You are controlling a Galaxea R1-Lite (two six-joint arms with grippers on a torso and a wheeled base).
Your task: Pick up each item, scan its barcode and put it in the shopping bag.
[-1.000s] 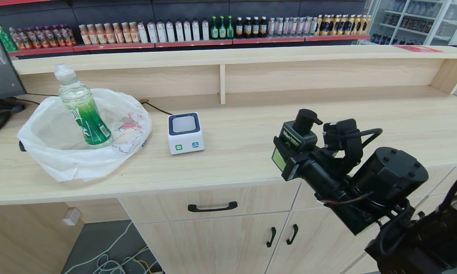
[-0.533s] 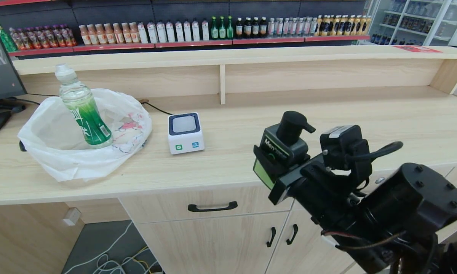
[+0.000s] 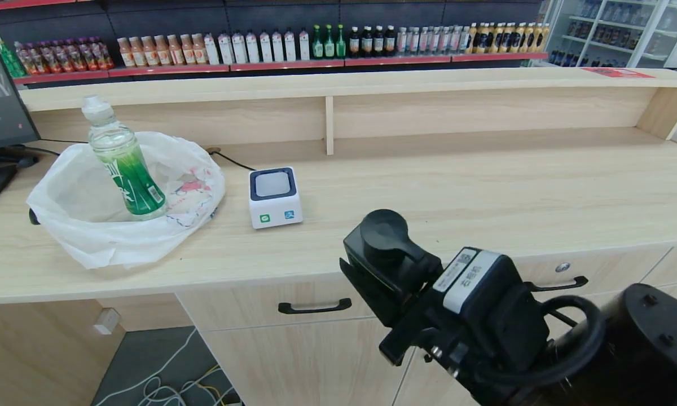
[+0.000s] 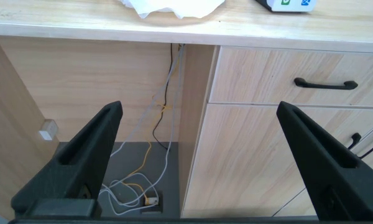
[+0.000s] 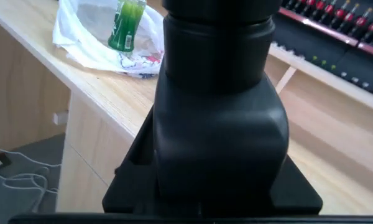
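I see my right gripper [image 3: 392, 287] clamped on the pump bottle [image 3: 381, 234], right of the scanner [image 3: 275, 196], and my left gripper [image 4: 200, 112] spread wide.

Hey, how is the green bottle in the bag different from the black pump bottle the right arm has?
The green bottle is clear with a green label and a pale screw cap; the black pump bottle is opaque with a pump head. The green bottle stands slightly tilted in the shopping bag on the counter; the black pump bottle is held off the counter in the right gripper. Both have their tops on.
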